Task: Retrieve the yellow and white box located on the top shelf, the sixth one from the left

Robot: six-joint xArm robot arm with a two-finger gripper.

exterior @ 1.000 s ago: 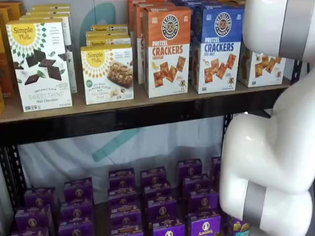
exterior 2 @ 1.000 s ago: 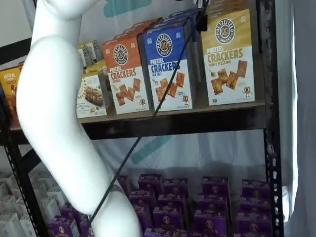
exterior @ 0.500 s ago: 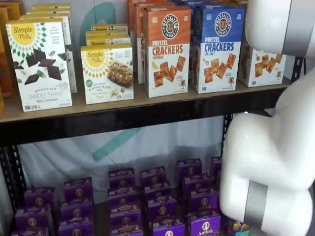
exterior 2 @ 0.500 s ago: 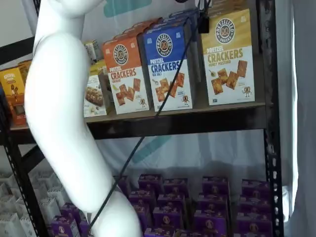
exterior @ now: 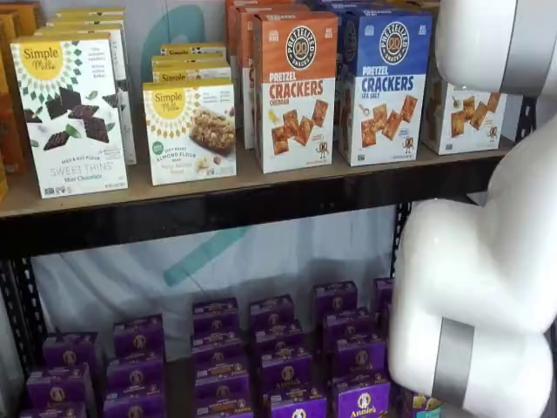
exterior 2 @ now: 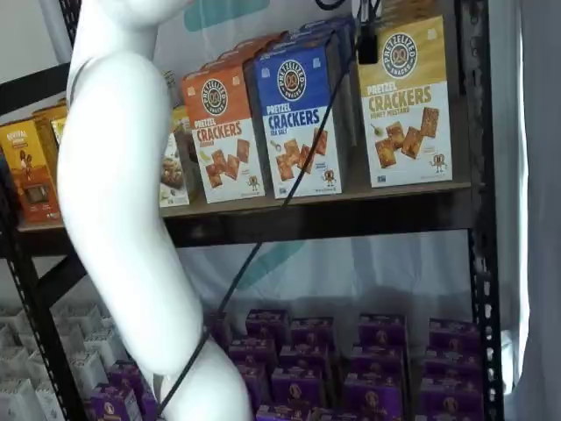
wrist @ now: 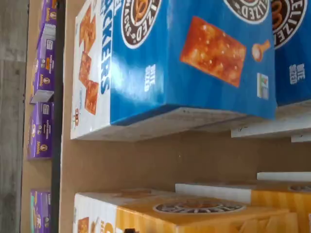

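**Approach to the Honey Mustard Box: Tool Descending at the Shelf's Right End**

The yellow and white box (exterior 2: 405,101), labelled Pretzel Crackers Honey Mustard, is shown upright at the right end of the top shelf (exterior 2: 351,215), at about 3 o'clock from the blue Sea Salt box (exterior 2: 301,118) and apart from it. In a shelf view only its white lower part (exterior: 463,122) is seen, behind the white arm (exterior: 483,287). In the wrist view the yellow top (wrist: 194,213) and the blue box (wrist: 194,53) are seen with bare shelf board between them.

Over the last second the arm has been shifted rightward, uncovering more of the boxes at 9 o'clock. The tool (exterior 2: 367,44) has been lowered slightly at 12 o'clock of the target's left edge. Only a dark side-on form with its cable (exterior 2: 289,193) is visible, so its opening cannot be told; nothing is seen held. The approach is judged underway, the grasp not yet made.
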